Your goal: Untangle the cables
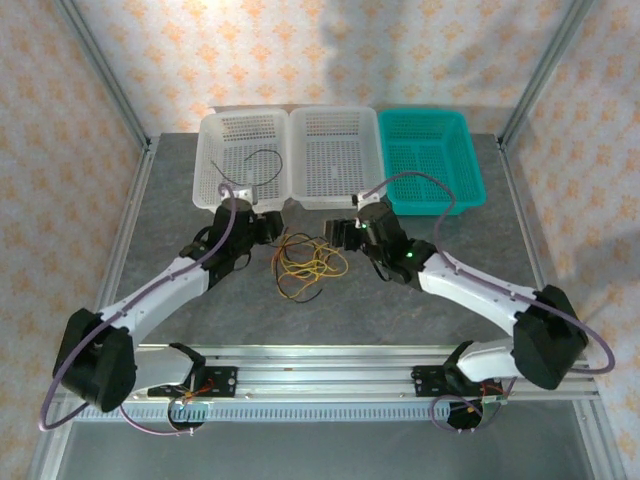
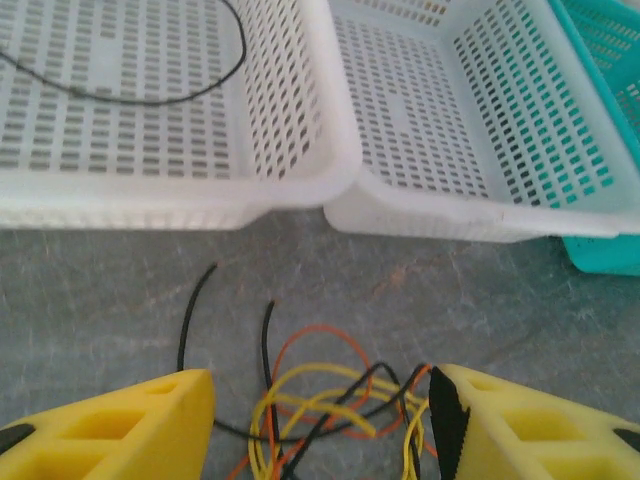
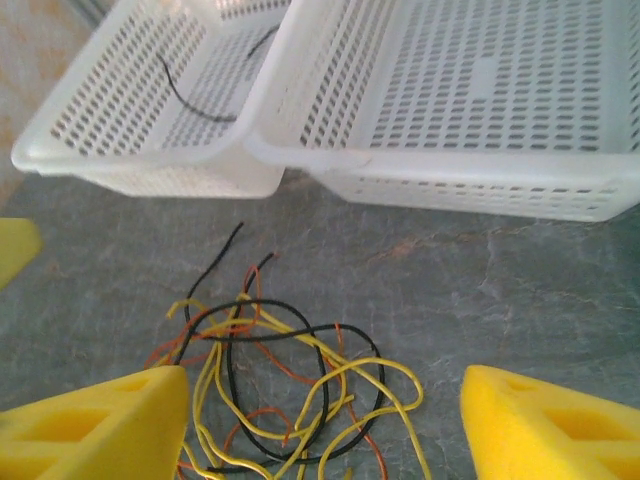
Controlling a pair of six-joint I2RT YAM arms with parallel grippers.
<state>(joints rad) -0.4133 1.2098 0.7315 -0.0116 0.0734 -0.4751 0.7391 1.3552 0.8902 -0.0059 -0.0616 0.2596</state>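
Left gripper (image 2: 320, 405) — jaws wide apart, empty. Right gripper (image 3: 322, 400) — likewise wide, empty. Cables (image 1: 311, 262): loose tangle on the table (image 1: 170, 215), directly between both grippers, neither clearly nearer; loops sprawl left-right. One black cable (image 2: 150, 101) lies in the left white basket (image 2: 150, 190).

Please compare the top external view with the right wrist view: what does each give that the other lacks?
The top external view adds the left arm and right arm in full, and the teal basket on the right of the row. The right wrist view adds a close look at its yellow fingers, spread wide, and at how yellow, black and orange strands cross. Both share the tangled cables on the table, the two white baskets, and one black cable in the left one.
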